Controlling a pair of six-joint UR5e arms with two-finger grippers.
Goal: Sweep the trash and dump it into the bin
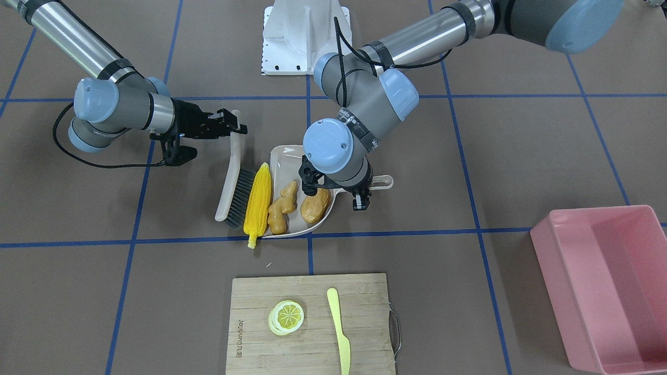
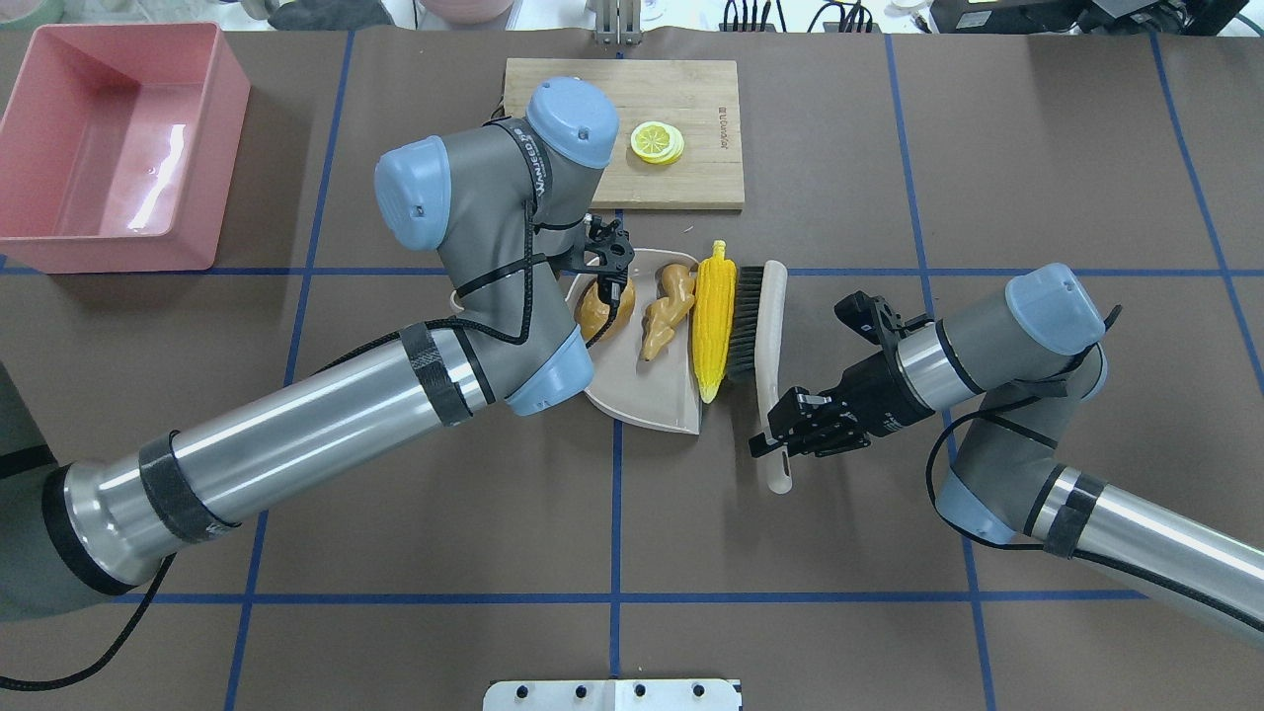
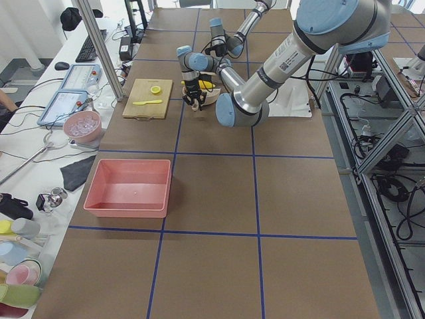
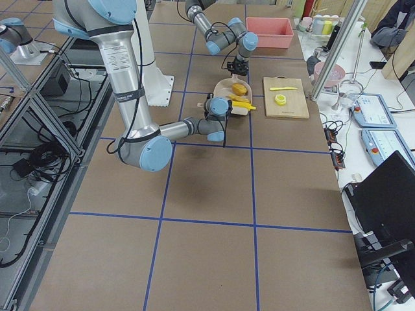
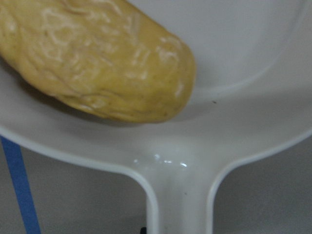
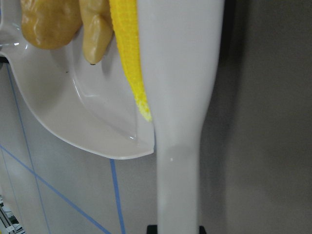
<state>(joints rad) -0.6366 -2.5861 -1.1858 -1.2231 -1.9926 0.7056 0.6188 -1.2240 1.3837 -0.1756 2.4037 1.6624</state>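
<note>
Overhead view: my right gripper (image 2: 790, 430) clamps the beige long-handled brush (image 2: 772, 326). The yellow toy corn cob (image 2: 713, 321) lies at the brush's 9 o'clock, long axis 12-to-6, at the lip of the beige plastic dustpan (image 2: 642, 405). My left gripper (image 2: 604, 262) grips the dustpan's handle. The pink rectangular tub (image 2: 109, 255) sits at 10 o'clock, well apart.

Two bits of lettering, neither legible

The rectangular pale bamboo cutting board (image 1: 312, 291) carries a dark burnt-in brand mark (image 1: 239, 338) along one short edge (it runs sideways in the front-facing view, and its letters are too small to spell out). A strip of pale capitals (image 2: 525, 158) runs along the grey wrist joint of the left arm (image 2: 296, 434), and it is too blurred to read with any certainty.
</note>
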